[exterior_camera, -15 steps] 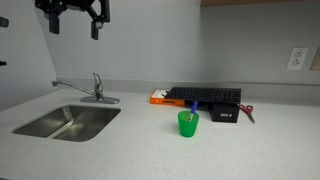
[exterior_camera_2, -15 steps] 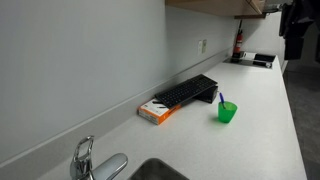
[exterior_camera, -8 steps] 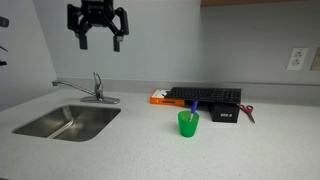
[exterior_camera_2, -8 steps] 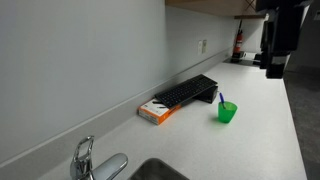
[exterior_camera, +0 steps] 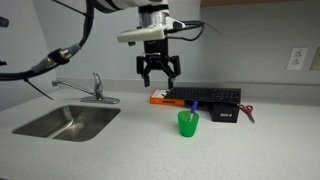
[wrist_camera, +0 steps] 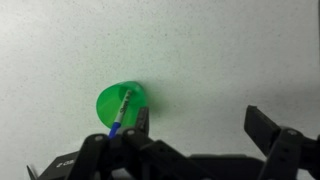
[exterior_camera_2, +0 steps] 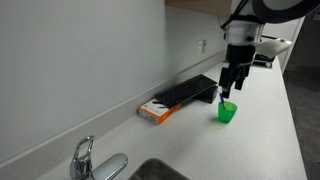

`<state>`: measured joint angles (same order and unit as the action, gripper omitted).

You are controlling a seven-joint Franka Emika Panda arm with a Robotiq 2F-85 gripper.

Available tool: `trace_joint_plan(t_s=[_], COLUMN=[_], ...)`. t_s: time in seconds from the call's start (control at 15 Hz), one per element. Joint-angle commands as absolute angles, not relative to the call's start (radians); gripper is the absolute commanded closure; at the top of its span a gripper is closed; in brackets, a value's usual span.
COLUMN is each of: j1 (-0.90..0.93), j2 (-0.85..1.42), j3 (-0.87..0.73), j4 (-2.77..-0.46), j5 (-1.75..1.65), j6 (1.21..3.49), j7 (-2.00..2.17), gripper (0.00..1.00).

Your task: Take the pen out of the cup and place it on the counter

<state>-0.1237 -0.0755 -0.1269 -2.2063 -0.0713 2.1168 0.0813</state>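
Observation:
The green cup [exterior_camera: 188,123] stands upright on the light speckled counter [exterior_camera: 120,150], in front of a black box. The blue-purple pen [exterior_camera: 195,105] stands slanted inside it. Both also show in an exterior view, cup [exterior_camera_2: 227,112] and pen [exterior_camera_2: 221,98], and in the wrist view, cup [wrist_camera: 122,103] and pen [wrist_camera: 122,110]. My gripper [exterior_camera: 158,80] hangs open and empty above the counter, higher than the cup and off to one side of it. It also shows in an exterior view [exterior_camera_2: 229,92]. In the wrist view the jaws [wrist_camera: 198,125] are spread wide with the cup by one finger.
A black keyboard [exterior_camera: 202,95] and an orange box [exterior_camera: 158,99] lie along the back wall. A black box [exterior_camera: 224,112] and a red-handled tool [exterior_camera: 247,113] sit behind the cup. A steel sink [exterior_camera: 68,122] with faucet [exterior_camera: 97,88] is inset in the counter.
The arm has swung from high over the sink across and down toward the cup. The gripper stays open. The cup and pen have not moved.

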Motion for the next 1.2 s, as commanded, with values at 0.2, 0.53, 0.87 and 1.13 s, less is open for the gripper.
trace_joint_plan(t_s=[0.2,0.53,0.87,1.13], j1=[-0.142,-0.143,-0.152,-0.143], j2=[-0.027,-0.024,0.038,0.103], j3=[-0.143,-0.14,-0.157,-0.197], j4=[-2.18,-2.199,-2.218,-2.221], j5=[-0.07,-0.127,-0.285,-0.462], j6=[2.133,2.245,2.443,2.519], j7=[0.136,0.24,0.459,0.665], gripper=[0.0,0.0,0.0,0.0])
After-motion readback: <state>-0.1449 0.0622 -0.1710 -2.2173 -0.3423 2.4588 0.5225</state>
